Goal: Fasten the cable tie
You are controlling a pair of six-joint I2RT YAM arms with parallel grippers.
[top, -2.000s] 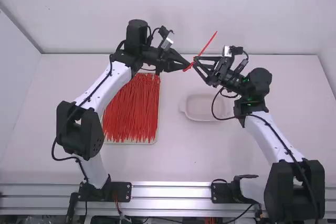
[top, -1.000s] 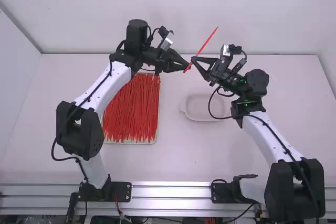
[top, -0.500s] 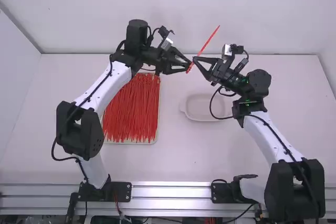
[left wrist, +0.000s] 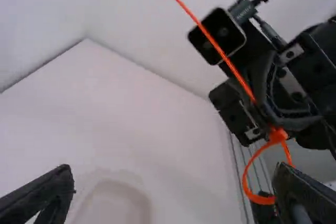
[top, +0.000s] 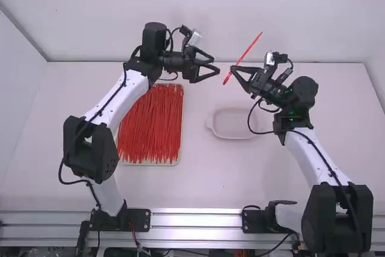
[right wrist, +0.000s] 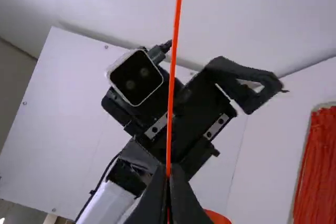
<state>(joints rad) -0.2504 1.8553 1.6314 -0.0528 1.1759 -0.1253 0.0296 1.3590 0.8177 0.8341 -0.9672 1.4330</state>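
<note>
White walls, a white surface (top: 198, 170) — above its far side the two arms face each other, just apart. The left arm's fingers (left wrist: 44, 196) are spread wide, holding nothing. The right arm's fingers (right wrist: 155, 199) are pressed together on a red cable tie (top: 243, 57) — tail slanting upward, small loop below. A tray (top: 150, 164) of spare ties (top: 150, 121) and a pale dish (top: 210, 126) lie beneath.

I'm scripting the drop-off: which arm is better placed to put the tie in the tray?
Right, likely. The right claw is shut on the looped tie, raised above the table; the left claw is open and holds nothing.
</note>
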